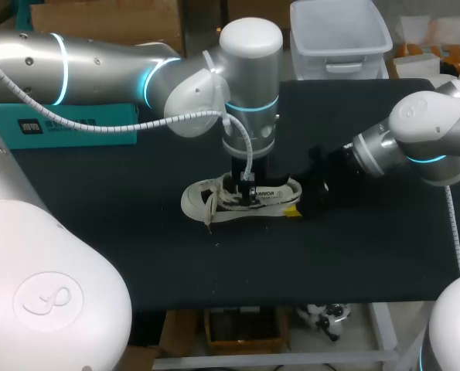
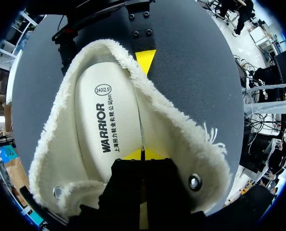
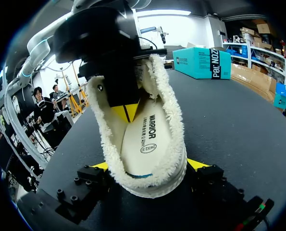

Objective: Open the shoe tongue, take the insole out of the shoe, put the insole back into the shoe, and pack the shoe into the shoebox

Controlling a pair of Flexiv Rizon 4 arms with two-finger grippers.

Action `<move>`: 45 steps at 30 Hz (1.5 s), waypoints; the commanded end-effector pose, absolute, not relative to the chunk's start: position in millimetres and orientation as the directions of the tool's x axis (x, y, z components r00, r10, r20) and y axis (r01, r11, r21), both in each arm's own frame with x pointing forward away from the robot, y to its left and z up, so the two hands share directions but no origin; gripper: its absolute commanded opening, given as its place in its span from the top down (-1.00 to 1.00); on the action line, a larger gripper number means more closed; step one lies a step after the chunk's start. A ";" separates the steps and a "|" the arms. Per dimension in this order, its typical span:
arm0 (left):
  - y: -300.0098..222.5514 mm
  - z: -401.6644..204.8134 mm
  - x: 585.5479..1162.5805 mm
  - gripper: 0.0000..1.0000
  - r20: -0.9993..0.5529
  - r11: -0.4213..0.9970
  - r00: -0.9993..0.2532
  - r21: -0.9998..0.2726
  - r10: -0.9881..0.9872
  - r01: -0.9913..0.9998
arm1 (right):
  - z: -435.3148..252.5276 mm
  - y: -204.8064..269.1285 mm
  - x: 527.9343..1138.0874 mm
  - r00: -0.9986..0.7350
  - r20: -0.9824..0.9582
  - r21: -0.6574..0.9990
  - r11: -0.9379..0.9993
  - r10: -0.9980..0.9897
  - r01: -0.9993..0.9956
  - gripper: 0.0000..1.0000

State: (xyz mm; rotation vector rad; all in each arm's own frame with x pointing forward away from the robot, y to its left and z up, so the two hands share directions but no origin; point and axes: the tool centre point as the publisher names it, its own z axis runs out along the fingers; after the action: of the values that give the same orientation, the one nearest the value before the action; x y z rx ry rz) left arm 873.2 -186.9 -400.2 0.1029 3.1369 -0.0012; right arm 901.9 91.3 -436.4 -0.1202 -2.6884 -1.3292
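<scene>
Shoe [image 1: 202, 199] lies mid-table [image 1: 353, 255], toe left, heel right. My right gripper [image 3: 147, 166] clamps the heel, one yellow tip on each side. My left gripper [image 2: 143, 155] stands down in the shoe opening, fingers pressed together, tips at the insole [image 2: 102, 120]. I cannot tell whether they pinch it. The insole lies inside the shoe.

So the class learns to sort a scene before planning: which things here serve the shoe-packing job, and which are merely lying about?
For the job: shoe, gripped at the heel by the right tool; insole lying inside it; left tool, down in the shoe's opening; teal box, probably the shoebox.

Lying about: clear tub at the far edge of the table.
</scene>
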 end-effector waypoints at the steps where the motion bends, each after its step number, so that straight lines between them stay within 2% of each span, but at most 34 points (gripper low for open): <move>1: -185.4 -429.1 871.7 1.00 -0.013 0.998 -0.998 0.000 0.057 0.057 | -452.6 92.0 902.6 -0.986 0.164 0.785 0.604 0.009 0.136 1.00; 3: -185.3 -429.3 872.0 1.00 -0.018 0.999 -0.998 -0.001 0.053 0.053 | -452.6 92.0 902.6 -0.986 0.164 0.785 0.604 0.009 0.136 1.00; 14: -186.8 -427.3 871.4 0.56 -0.042 0.999 -0.998 0.003 0.046 0.046 | -452.6 92.0 902.6 -0.986 0.164 0.785 0.604 0.009 0.136 1.00; 19: -187.7 -425.9 870.3 0.51 -0.052 0.999 -0.998 0.009 0.040 0.040 | -452.6 92.0 902.6 -0.986 0.164 0.785 0.604 0.009 0.136 1.00; 23: -189.3 -431.4 870.6 0.32 -0.052 0.999 -0.998 0.018 0.035 0.034 | -452.6 92.0 902.6 -0.986 0.164 0.785 0.604 0.009 0.136 1.00; 30: -185.1 -447.4 873.8 0.44 -0.049 0.999 -0.998 0.014 0.046 0.045 | -452.6 92.0 902.6 -0.986 0.164 0.785 0.604 0.009 0.136 1.00; 35: -182.0 -458.8 877.2 0.37 -0.057 0.998 -0.997 0.009 0.057 0.056 | -452.6 92.0 902.6 -0.986 0.164 0.785 0.604 0.009 0.136 1.00; 45: -185.1 -477.3 885.6 0.47 -0.118 0.998 -0.991 0.031 0.058 0.055 | -452.6 92.0 902.6 -0.986 0.164 0.785 0.604 0.009 0.136 1.00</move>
State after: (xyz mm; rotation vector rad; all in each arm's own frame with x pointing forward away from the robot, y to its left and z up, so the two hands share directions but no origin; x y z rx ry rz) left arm 884.5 -185.2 -399.5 0.0911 3.0399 0.0290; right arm 902.1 91.4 -436.3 -0.1214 -2.6885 -1.3291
